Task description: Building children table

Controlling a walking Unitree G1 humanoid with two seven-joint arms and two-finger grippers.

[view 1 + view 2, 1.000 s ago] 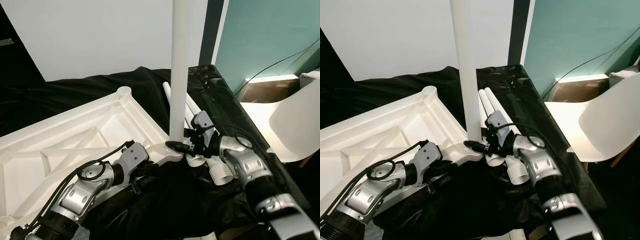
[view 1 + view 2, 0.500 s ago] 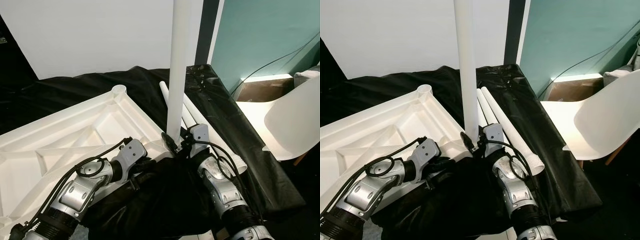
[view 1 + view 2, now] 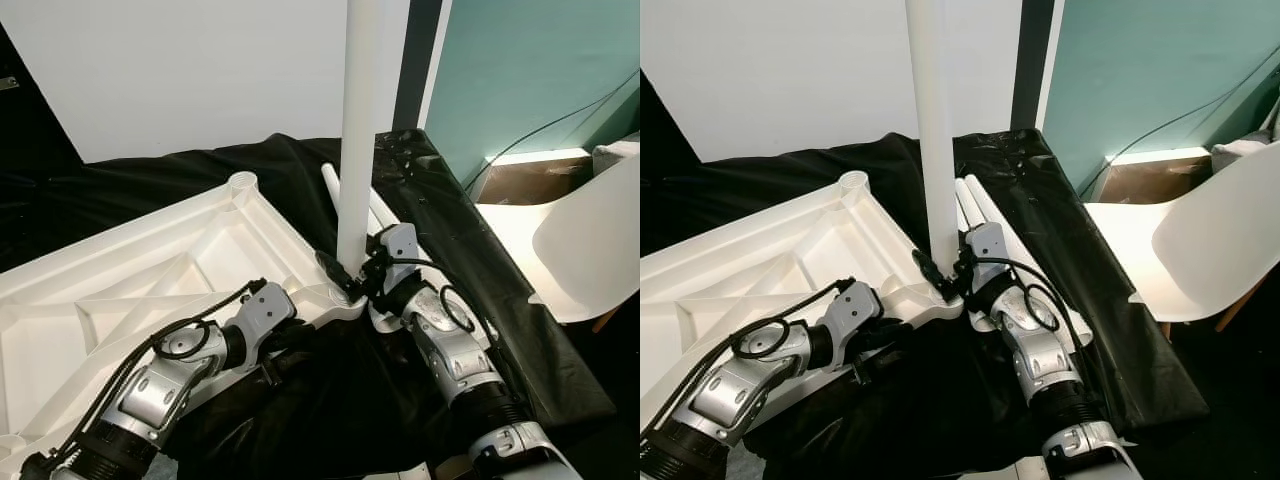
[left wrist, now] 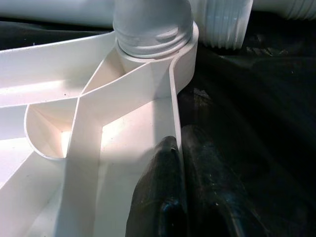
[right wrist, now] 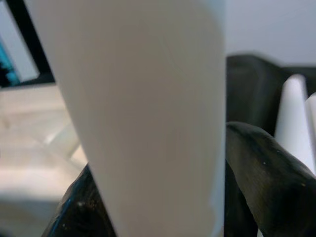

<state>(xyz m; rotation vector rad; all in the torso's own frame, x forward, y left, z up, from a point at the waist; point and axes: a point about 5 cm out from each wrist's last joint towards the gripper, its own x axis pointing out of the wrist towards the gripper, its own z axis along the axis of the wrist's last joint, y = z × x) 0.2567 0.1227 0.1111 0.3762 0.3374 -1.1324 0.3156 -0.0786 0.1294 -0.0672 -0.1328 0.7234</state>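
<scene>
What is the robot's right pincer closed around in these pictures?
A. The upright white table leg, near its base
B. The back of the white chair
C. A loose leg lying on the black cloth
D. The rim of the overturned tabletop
A: the right pincer has its fingers on both sides of the upright leg, just above the corner socket of the overturned tabletop.

right claw (image 3: 352, 283) swung round the upright table leg (image 3: 358, 140), seemingly regripped near its base
</scene>
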